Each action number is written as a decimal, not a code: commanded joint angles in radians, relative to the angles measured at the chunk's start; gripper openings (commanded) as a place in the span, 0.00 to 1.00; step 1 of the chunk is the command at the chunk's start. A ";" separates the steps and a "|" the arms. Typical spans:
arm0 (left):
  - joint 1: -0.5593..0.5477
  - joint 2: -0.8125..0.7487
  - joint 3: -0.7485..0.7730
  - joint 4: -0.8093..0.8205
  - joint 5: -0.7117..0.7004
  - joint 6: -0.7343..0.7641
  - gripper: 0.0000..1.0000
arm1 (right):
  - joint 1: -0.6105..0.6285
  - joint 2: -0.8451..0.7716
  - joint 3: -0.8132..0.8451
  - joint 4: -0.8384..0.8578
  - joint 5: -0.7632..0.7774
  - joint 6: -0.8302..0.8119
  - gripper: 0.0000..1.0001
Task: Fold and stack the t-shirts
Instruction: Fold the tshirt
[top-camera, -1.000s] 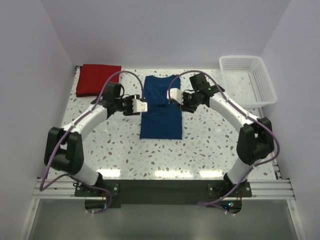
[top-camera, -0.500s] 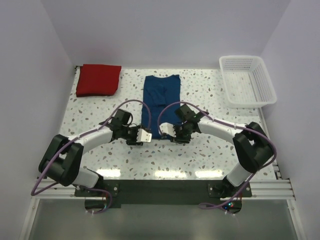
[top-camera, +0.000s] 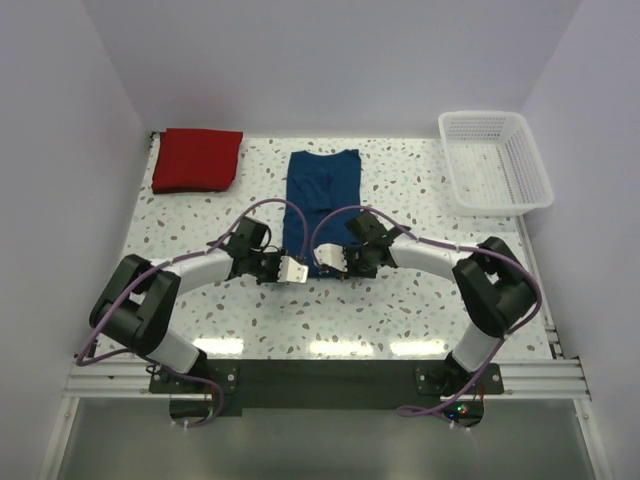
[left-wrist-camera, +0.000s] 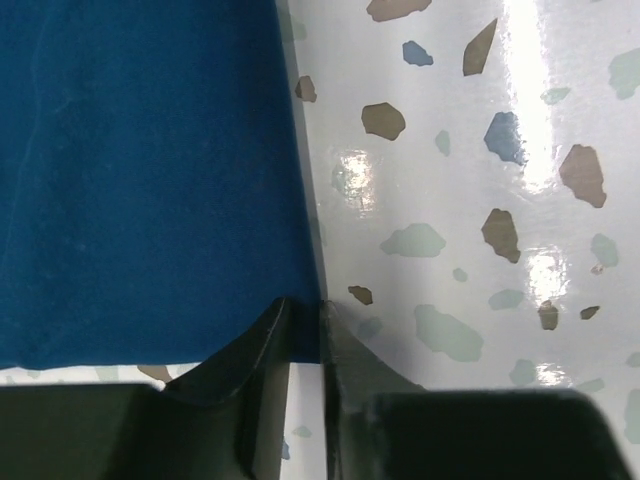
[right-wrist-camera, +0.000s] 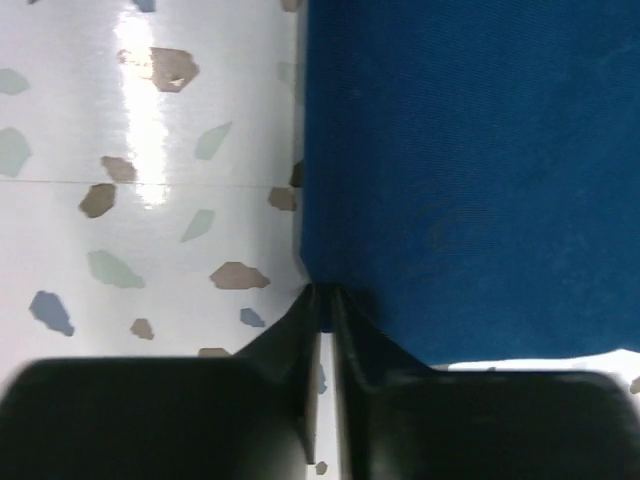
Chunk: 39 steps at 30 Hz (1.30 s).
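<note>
The navy t-shirt (top-camera: 322, 190) lies flat as a long narrow strip in the middle of the table. It also shows in the left wrist view (left-wrist-camera: 140, 170) and the right wrist view (right-wrist-camera: 470, 160). My left gripper (top-camera: 296, 268) is at its near left corner, and the left wrist view shows that gripper (left-wrist-camera: 305, 305) shut on the corner. My right gripper (top-camera: 326, 258) is at the near right corner, and the right wrist view shows it (right-wrist-camera: 322, 292) shut on that corner. The red t-shirt (top-camera: 197, 160) lies folded at the back left.
A white lattice basket (top-camera: 480, 117) stands at the back right. White walls close in the speckled table (top-camera: 420, 290) on the left, back and right. The arms' bases are at the near edge.
Both grippers have come from the shirt's far half down to its near hem. They now sit low and close together at the two near corners.
</note>
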 joint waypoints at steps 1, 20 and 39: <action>-0.003 0.041 0.017 -0.017 -0.034 0.028 0.20 | 0.001 0.046 -0.029 0.035 0.048 -0.001 0.05; 0.072 -0.078 0.291 -0.178 0.049 -0.129 0.00 | -0.050 -0.184 0.175 -0.176 0.013 0.050 0.00; -0.009 -0.454 0.219 -0.673 0.232 -0.108 0.00 | -0.024 -0.554 0.122 -0.566 -0.142 0.182 0.00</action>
